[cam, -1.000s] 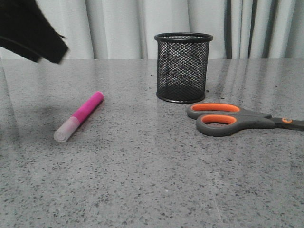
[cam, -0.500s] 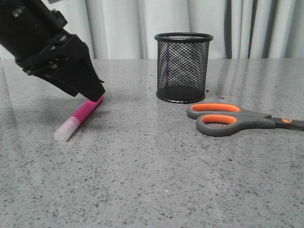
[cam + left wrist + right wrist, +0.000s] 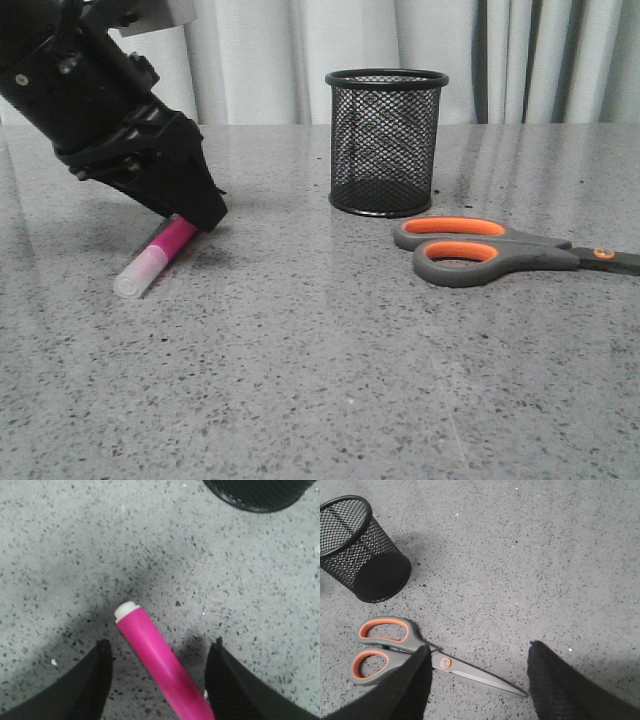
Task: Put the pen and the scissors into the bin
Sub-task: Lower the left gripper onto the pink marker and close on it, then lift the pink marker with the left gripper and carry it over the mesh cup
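Observation:
The magenta pen lies on the table at the left, its whitish cap toward the front. My left gripper is down over its far end. In the left wrist view the pen lies between the open fingers of the left gripper, with gaps on both sides. The scissors lie flat at the right, in front of the black mesh bin. In the right wrist view my right gripper is open above the scissors, blades between the fingers; the bin stands beyond.
The grey speckled table stretches across the front. Pale curtains hang behind the table's far edge.
My left arm has come in from the upper left and lowered onto the pen's far end. The pen, the scissors and the bin have not moved.

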Robot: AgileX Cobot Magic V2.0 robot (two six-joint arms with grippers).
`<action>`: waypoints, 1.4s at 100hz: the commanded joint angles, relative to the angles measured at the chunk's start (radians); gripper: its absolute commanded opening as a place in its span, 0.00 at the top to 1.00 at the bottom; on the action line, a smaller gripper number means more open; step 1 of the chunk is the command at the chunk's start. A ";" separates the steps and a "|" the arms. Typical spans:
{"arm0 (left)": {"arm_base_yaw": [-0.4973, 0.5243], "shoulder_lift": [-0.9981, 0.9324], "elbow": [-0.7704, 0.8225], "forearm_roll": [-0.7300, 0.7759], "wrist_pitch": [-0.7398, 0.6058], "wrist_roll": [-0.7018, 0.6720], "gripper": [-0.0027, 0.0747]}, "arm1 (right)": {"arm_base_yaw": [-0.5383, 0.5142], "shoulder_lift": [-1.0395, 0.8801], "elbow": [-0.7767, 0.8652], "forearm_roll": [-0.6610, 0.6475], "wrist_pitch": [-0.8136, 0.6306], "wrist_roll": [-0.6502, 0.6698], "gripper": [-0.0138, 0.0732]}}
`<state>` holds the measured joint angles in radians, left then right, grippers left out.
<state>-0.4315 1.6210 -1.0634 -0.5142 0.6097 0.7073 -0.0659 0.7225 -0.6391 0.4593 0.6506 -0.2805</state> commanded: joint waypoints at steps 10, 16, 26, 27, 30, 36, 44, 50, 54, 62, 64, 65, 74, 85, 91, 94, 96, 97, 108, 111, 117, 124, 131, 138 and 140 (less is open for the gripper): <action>-0.006 -0.017 -0.020 -0.009 0.040 -0.009 0.90 | 0.002 0.005 -0.036 0.019 -0.058 -0.015 0.40; -0.006 -0.017 -0.020 -0.005 0.052 -0.007 0.99 | 0.002 0.005 -0.036 0.019 -0.058 -0.015 0.40; -0.006 -0.019 -0.020 -0.001 0.058 -0.007 0.99 | 0.002 0.005 -0.036 0.019 -0.058 -0.015 0.40; -0.006 -0.021 -0.020 -0.001 0.058 -0.007 0.99 | 0.002 0.005 -0.036 0.019 -0.058 -0.015 0.40; -0.006 -0.027 -0.020 -0.001 0.058 -0.009 0.99 | 0.002 0.005 -0.036 0.019 -0.058 -0.015 0.40; -0.006 -0.053 -0.020 -0.001 0.049 -0.009 0.99 | 0.002 0.005 -0.036 0.019 -0.058 -0.015 0.40; -0.009 -0.107 -0.020 -0.001 0.019 -0.009 0.99 | 0.002 0.005 -0.036 0.019 -0.058 -0.015 0.40; -0.018 -0.164 -0.020 -0.001 -0.028 -0.009 0.99 | 0.002 0.005 -0.036 0.019 -0.058 -0.015 0.40; -0.029 -0.206 -0.020 -0.001 -0.060 -0.009 0.99 | 0.002 0.005 -0.036 0.019 -0.058 -0.015 0.40; -0.061 -0.273 -0.020 -0.006 -0.159 -0.006 0.99 | 0.002 0.005 -0.036 0.019 -0.058 -0.015 0.40; -0.073 -0.287 -0.020 -0.009 -0.186 -0.005 0.99 | 0.002 0.005 -0.036 0.019 -0.058 -0.015 0.40; -0.077 -0.291 -0.020 -0.009 -0.196 -0.005 0.99 | 0.002 0.005 -0.036 0.019 -0.058 -0.015 0.40; -0.137 -0.318 -0.020 -0.009 -0.339 -0.003 0.99 | 0.002 0.005 -0.036 0.019 -0.058 -0.015 0.40; -0.221 -0.298 -0.022 -0.013 -0.520 -0.003 0.99 | 0.002 0.005 -0.036 0.019 -0.058 -0.015 0.40; -0.263 -0.273 -0.033 -0.013 -0.591 -0.003 0.99 | 0.002 0.005 -0.036 0.019 -0.058 -0.015 0.40; -0.285 -0.259 -0.043 -0.013 -0.624 -0.003 0.99 | 0.002 0.005 -0.036 0.019 -0.058 -0.015 0.40; -0.292 -0.247 -0.052 -0.013 -0.637 -0.003 0.99 | 0.002 0.005 -0.036 0.019 -0.058 -0.015 0.40; -0.300 -0.243 -0.054 -0.013 -0.648 -0.003 0.99 | 0.002 0.005 -0.036 0.019 -0.058 -0.015 0.40; -0.344 -0.169 -0.116 -0.013 -0.738 -0.003 0.99 | 0.002 0.005 -0.036 0.019 -0.058 -0.015 0.40; -0.350 -0.148 -0.135 -0.013 -0.753 -0.003 0.99 | 0.002 0.005 -0.036 0.019 -0.058 -0.015 0.40; -0.361 -0.103 -0.180 -0.013 -0.768 -0.003 0.99 | 0.002 0.005 -0.036 0.019 -0.058 -0.015 0.40; -0.373 -0.058 -0.231 -0.013 -0.773 -0.003 0.99 | 0.002 0.005 -0.036 0.019 -0.058 -0.015 0.40; -0.384 -0.018 -0.281 -0.013 -0.779 -0.003 0.99 | 0.002 0.005 -0.036 0.019 -0.058 -0.015 0.40; -0.384 0.021 -0.328 -0.017 -0.779 -0.005 0.99 | 0.002 0.005 -0.036 0.019 -0.058 -0.015 0.40; -0.384 0.028 -0.340 -0.022 -0.779 -0.005 0.99 | 0.002 0.005 -0.036 0.019 -0.058 -0.015 0.40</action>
<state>-0.8046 1.6506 -1.3169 -0.5221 -0.0926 0.7057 -0.0659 0.7225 -0.6391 0.4609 0.6506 -0.2851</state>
